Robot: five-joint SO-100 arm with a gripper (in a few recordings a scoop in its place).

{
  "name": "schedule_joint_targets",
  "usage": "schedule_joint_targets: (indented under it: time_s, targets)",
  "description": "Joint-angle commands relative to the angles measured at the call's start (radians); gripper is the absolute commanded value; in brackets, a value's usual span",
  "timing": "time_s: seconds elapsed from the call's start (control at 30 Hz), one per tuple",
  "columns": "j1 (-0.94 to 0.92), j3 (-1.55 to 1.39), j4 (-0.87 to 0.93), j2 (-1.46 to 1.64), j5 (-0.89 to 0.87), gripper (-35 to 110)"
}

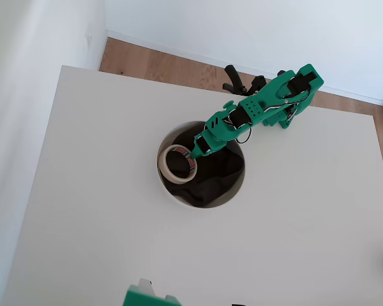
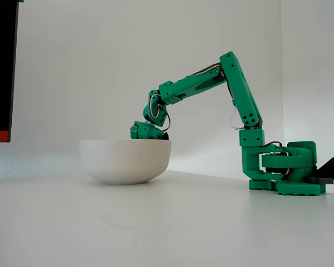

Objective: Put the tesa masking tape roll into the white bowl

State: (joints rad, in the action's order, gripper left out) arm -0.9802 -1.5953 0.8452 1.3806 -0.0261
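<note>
A green SO-100 arm (image 1: 262,105) reaches from its base at the far edge of a white surface (image 1: 102,210) down into the white bowl (image 1: 172,194), seen from overhead. The tesa masking tape roll (image 1: 179,164) lies inside the bowl on its left side, resting on the dark grey-black cloth (image 1: 220,175) that fills the bowl's bottom; red-blue print shows along the roll's inner core. The gripper (image 1: 195,155) sits at the roll's right edge, its tip over or against the ring, but whether the fingers are spread or pinching the tape cannot be told from above.

In the fixed view from table height, the bowl (image 2: 125,161) stands on the pale surface (image 2: 167,222) left of the arm's base (image 2: 284,172), well apart from it. The arm (image 2: 239,94) arches up from the base, bends at the elbow and dips its wrist behind the bowl's rim, so the gripper's end is hidden by the bowl wall. A white wall backs the scene, and a strip of wooden floor (image 1: 172,64) shows beyond the surface in the overhead view.
</note>
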Motion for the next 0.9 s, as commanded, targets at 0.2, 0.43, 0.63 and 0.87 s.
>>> schedule_joint_targets:
  time_s: [0.2,0.43,0.63,0.87]
  targets:
    - [0.054,0.072,-0.002,0.186,-0.043,-8]
    - [0.06,0.072,0.008,0.178,-0.049,6]
    - [0.048,0.072,-0.008,0.167,-0.058,-6]
    - [0.038,0.077,-0.026,0.169,-0.069,-8]
